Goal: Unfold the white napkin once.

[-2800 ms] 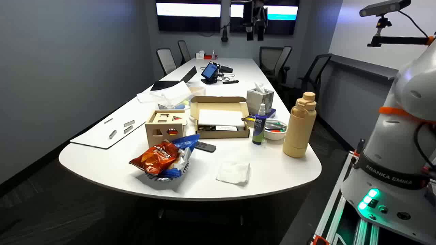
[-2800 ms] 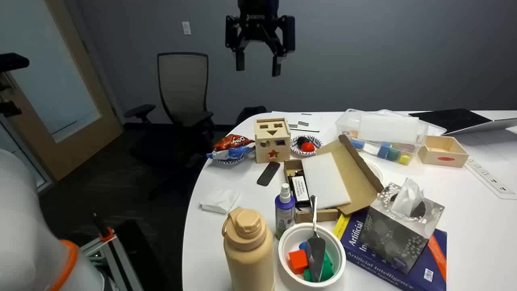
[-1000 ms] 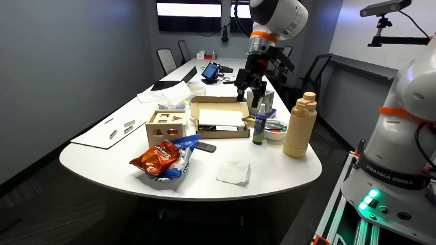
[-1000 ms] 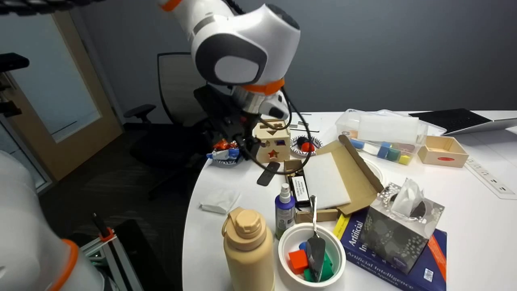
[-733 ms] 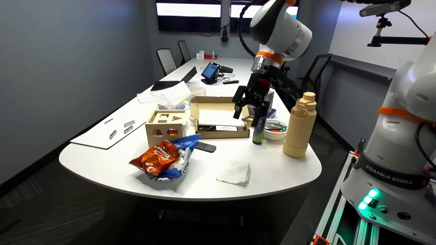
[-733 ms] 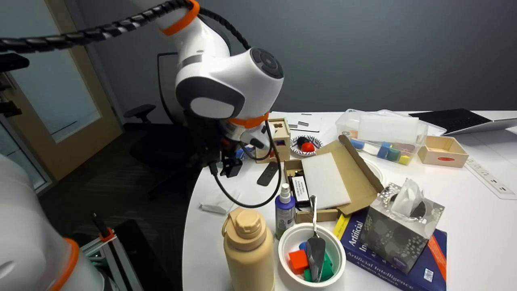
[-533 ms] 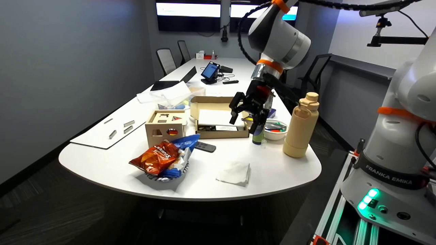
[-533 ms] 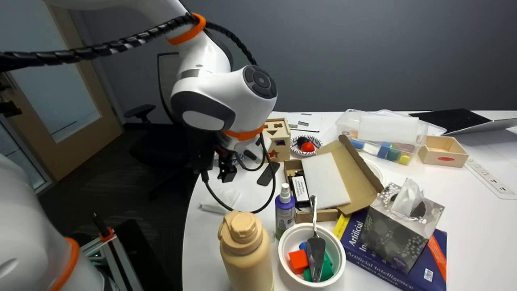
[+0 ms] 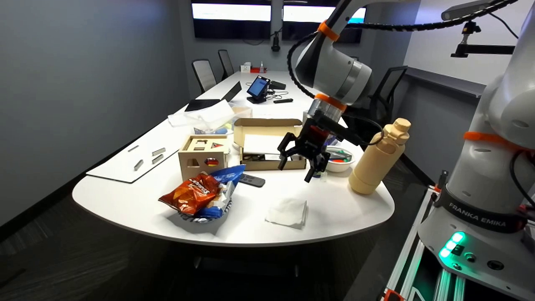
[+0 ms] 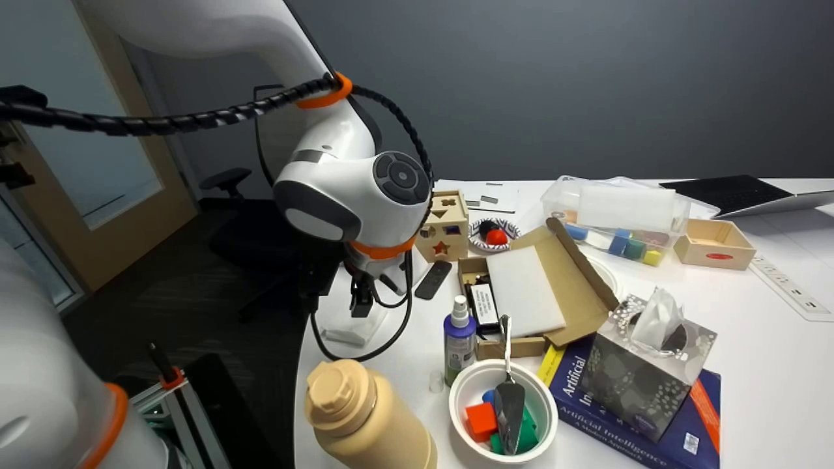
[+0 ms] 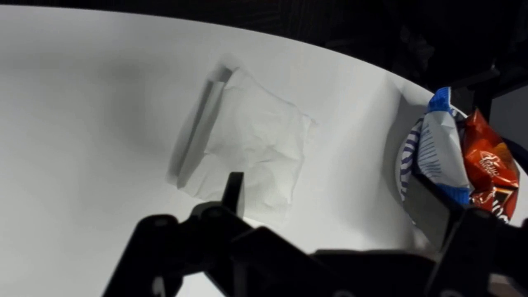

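Note:
The white napkin (image 9: pixel 286 212) lies folded and slightly rumpled near the rounded table end. It also shows in an exterior view (image 10: pixel 348 331), partly behind the arm's cable. In the wrist view the napkin (image 11: pixel 260 136) shows layered edges along its left side. My gripper (image 9: pixel 294 173) is open and empty, above the table and short of the napkin. In the wrist view the open gripper (image 11: pixel 328 181) has its left finger overlapping the napkin's lower edge and its right finger before the snack bowl. In an exterior view the fingers are mostly hidden by the arm.
The tall cream bottle (image 9: pixel 378 156) leans away from the gripper, with the wrist hardware and cable against or close to it. A spray bottle (image 10: pixel 460 342), a white bowl (image 10: pixel 550 417) and an open cardboard box (image 9: pixel 273 165) stand nearby. Snack bags (image 9: pixel 194 194) lie in a patterned bowl.
My open gripper has come down into the scene and moved towards the napkin. The cream bottle was upright and now tilts outward. The napkin has not moved.

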